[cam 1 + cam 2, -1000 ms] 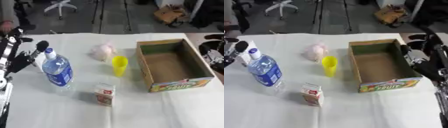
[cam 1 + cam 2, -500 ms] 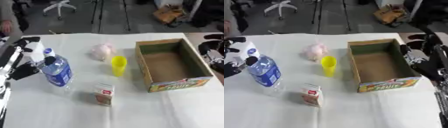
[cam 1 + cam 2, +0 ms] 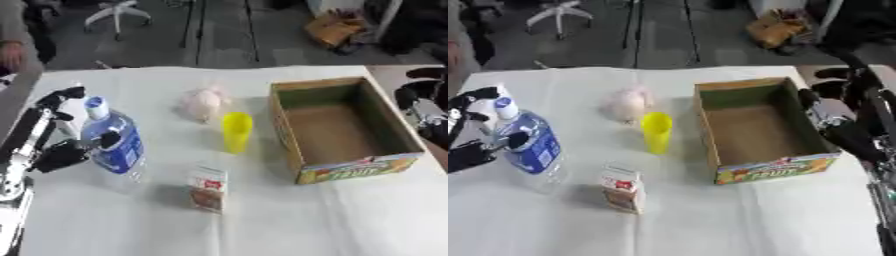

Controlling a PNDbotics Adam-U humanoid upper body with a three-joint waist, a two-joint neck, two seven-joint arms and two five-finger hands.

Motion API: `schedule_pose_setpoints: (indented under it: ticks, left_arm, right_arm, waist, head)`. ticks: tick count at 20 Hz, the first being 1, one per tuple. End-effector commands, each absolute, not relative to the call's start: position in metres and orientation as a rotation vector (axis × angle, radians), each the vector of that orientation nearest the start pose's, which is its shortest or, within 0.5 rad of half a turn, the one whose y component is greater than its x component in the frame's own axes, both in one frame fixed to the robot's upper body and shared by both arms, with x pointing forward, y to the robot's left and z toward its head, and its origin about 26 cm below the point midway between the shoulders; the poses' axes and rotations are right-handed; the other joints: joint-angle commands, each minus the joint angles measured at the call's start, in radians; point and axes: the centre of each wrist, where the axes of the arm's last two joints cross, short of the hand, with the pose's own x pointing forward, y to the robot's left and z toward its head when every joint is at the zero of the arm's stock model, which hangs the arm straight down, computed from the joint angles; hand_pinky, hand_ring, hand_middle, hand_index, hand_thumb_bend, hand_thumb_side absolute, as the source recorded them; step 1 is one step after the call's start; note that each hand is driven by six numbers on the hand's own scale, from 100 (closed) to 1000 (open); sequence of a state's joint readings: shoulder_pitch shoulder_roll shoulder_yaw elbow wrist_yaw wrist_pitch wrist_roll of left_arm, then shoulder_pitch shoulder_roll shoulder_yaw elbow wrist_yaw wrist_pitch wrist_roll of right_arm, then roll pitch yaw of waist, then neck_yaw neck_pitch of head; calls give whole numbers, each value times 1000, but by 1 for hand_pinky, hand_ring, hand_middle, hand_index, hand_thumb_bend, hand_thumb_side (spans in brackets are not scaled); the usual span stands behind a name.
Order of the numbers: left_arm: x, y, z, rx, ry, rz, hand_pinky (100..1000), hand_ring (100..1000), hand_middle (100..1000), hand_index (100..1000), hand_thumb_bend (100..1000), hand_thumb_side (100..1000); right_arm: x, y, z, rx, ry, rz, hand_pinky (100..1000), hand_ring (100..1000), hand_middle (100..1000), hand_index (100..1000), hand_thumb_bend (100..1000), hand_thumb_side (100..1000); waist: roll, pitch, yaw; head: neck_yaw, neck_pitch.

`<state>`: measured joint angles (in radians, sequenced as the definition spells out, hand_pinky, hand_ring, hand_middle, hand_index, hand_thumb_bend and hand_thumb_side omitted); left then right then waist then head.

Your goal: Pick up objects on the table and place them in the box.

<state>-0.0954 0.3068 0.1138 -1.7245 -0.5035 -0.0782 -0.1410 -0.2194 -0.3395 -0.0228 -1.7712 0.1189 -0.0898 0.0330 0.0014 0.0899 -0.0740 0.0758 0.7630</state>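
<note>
White cloth covers the surface (image 3: 289,220). On it stand a bottle (image 3: 112,140), a yellow cup (image 3: 236,131), a carton (image 3: 208,189), a pink lump (image 3: 205,102) and the empty box (image 3: 343,127). Left hand (image 3: 54,145) brackets the bottle, fingers spread, thumb touching its side, not yet closed. Right hand (image 3: 843,127) hovers beside the box; I cannot tell its fingers. Tall and narrow, the bottle could tip if nudged sideways.

Two head-mounted stereo views, both looking steeply down across the white worktop (image 3: 262,225) toward the far floor, left eye offset leftward, right eye rightward, both sharing bottle (image 3: 112,140), cup (image 3: 236,131), carton (image 3: 207,188), box (image 3: 346,130).
</note>
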Motion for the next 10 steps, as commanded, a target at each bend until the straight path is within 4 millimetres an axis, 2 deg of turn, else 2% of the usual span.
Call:
schedule_pose_setpoints:
  ticks: [1, 6, 10]
  left_arm:
    - [299, 328, 86, 627, -1769, -693, 715, 957, 793, 931, 1000, 621]
    - [301, 321, 77, 506, -1802, -695, 717, 960, 778, 931, 1000, 630]
    - [302, 322, 71, 415, -1801, -724, 709, 949, 759, 925, 1000, 634]
  right_arm:
    - [319, -296, 136, -323, -2064, 467, 758, 712, 735, 1000, 440, 393]
    - [319, -295, 136, -321, -2064, 467, 758, 711, 735, 1000, 439, 392]
    - [319, -295, 136, -321, -2063, 467, 758, 711, 735, 1000, 439, 392]
  waist:
    - [-1, -11, 1]
    - [-2, -11, -1]
    - [-1, -12, -3]
  head:
    - [0, 7]
    - [2, 7]
    - [2, 6]
